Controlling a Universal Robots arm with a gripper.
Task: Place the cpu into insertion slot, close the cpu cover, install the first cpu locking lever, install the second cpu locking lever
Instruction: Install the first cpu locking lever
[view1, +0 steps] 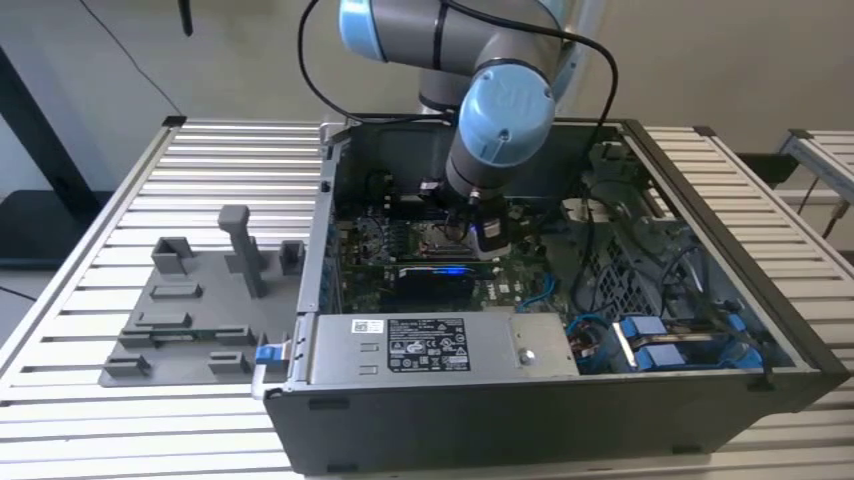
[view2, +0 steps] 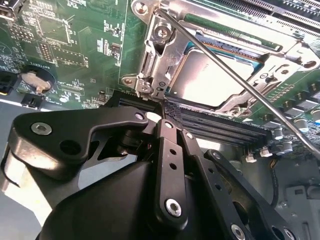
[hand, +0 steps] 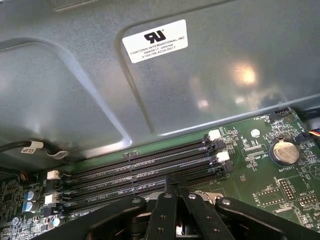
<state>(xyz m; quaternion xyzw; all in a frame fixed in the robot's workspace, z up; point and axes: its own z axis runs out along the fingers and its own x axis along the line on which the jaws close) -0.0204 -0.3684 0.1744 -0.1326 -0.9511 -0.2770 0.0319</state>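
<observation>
Robotics lab, slatted aluminium bench, open computer case, robot arm

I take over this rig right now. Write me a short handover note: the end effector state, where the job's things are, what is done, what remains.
The end effector is shut; it pinches nothing. Its tip sits low over the motherboard, beside the insertion slot and the memory slots.
The cpu lies seated in the slot.
The cpu cover is down over the cpu's edges.
Done: cpu placed, cover seemingly closed.
Left: one locking lever crosses diagonally above the cover, apparently unlatched. The other lever's state I cannot tell.
</observation>
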